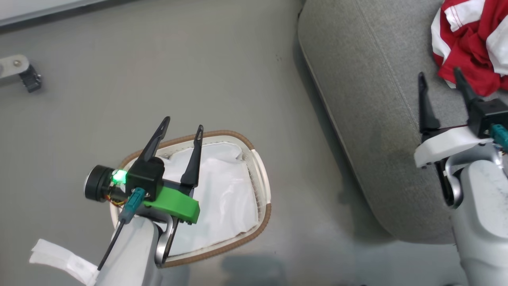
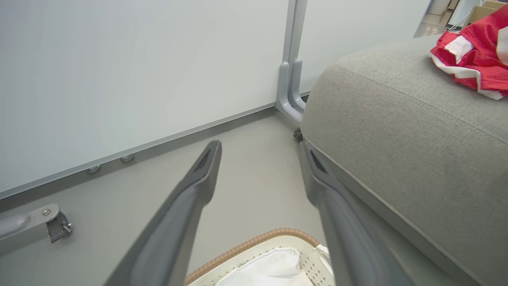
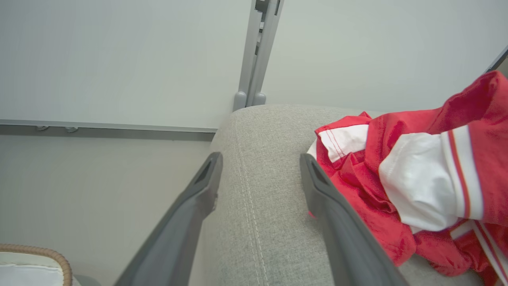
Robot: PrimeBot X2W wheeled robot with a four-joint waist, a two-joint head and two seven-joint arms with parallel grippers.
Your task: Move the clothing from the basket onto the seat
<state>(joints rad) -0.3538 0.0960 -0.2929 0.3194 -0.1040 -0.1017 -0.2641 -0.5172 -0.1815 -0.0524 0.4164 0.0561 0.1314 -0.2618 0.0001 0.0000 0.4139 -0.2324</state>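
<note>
Loosely crumpled, the red-and-white sports clothing point(image 1: 472, 43) lies heaped far right on the grey woven sofa seat point(image 1: 357, 99), long axis unclear. The right pincer point(image 1: 438, 73) gapes empty beside it; the left pincer point(image 1: 183, 123) is spread wide above the white brown-rimmed plastic basket point(image 1: 264, 186), further left.

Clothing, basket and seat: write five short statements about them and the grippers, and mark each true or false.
1. The red and white clothing lies on the grey seat. True.
2. A red garment lies in the basket. False: what shows inside it is a white liner sheet.
3. The right gripper is shut on the clothing. False: its fingers stand apart with nothing between them.
4. The left gripper is open above the basket. True.
5. The basket stands on the seat. False: it stands on the floor beside the seat.
</note>
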